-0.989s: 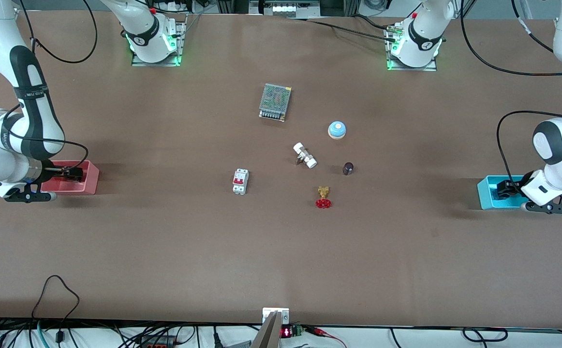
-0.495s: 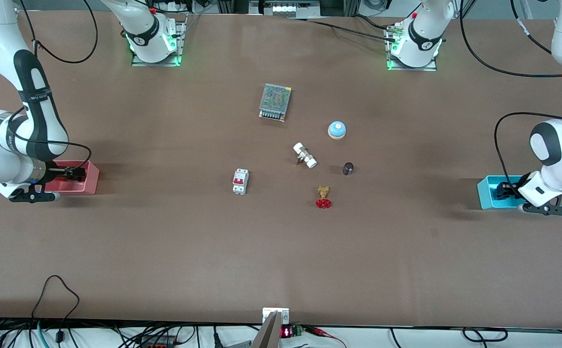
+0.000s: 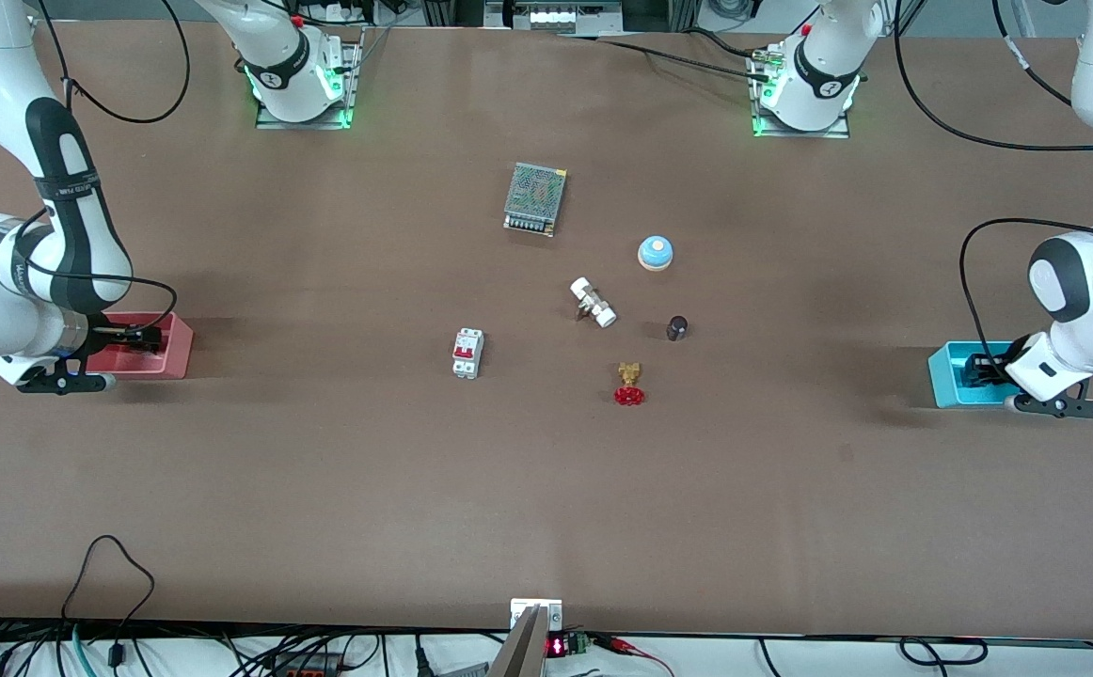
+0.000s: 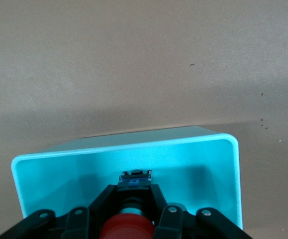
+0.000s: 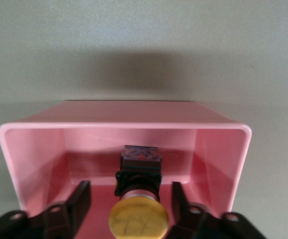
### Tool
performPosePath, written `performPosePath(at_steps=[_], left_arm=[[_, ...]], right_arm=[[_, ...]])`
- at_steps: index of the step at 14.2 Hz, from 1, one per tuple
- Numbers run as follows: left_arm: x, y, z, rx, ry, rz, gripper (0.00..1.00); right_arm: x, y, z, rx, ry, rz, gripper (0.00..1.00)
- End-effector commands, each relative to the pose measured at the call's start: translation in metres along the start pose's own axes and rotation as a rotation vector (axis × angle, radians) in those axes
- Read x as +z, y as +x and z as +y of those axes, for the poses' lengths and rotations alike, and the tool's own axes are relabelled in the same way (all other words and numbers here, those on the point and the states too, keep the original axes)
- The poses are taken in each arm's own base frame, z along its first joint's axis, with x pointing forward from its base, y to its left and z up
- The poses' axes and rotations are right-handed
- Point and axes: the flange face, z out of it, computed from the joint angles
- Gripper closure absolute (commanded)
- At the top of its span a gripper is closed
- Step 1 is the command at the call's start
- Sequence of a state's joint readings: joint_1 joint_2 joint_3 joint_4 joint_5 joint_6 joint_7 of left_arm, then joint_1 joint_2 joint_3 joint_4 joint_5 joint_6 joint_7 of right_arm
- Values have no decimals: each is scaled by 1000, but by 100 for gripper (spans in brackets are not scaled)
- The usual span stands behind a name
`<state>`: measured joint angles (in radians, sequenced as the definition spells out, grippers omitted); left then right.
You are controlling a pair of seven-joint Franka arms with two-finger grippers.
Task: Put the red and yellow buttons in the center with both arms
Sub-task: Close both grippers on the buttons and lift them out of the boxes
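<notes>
The red button (image 4: 128, 228) lies in the cyan bin (image 4: 134, 149) at the left arm's end of the table. My left gripper (image 4: 136, 185) is down in that bin (image 3: 943, 371), fingers closed against the button's black body. The yellow button (image 5: 138, 218) lies in the pink bin (image 5: 124, 125) at the right arm's end. My right gripper (image 5: 130, 185) is down in that bin (image 3: 180, 353), open, with a finger on each side of the button and not touching it. The brown tabletop centre (image 3: 546, 442) lies between the bins. Neither button shows in the front view.
Around the table's middle lie a metal power supply (image 3: 535, 198), a blue dome on a cream base (image 3: 656, 252), a white fitting (image 3: 593, 302), a dark knob (image 3: 676, 327), a red handwheel valve (image 3: 629, 385) and a white breaker (image 3: 467, 353).
Both wrists have shifted slightly over their bins. The things in the middle of the table have not moved.
</notes>
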<state>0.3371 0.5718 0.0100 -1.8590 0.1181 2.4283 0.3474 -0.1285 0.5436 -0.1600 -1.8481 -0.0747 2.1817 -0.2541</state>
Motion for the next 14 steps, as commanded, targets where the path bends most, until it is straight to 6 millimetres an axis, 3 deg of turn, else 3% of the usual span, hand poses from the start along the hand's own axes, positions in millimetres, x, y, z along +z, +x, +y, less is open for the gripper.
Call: performPosePath(at_steps=[1,3,7,10,12,14], left_arm=[[-4,-1,0,6,-10,5,74],[-9,0,0,7,-7,11,74],[-69,7,0,11,3,8,74],[-105,23,11,33,-8,5,74],[-128,40,35,34,-29,-8,74],[-141,55,85,-9,-46,-41,74]], right_arm=[[2,-2,3,-20,-7,0,38],[1,-2,3,-20,-7,0,42],[1,-3,3,-23,-6,-3,48],[1,-3,2,-61,-4,-4,55],[1,-4,5,-62,-3,-4,64],[2,-4,5,-62,-2,-6,70]])
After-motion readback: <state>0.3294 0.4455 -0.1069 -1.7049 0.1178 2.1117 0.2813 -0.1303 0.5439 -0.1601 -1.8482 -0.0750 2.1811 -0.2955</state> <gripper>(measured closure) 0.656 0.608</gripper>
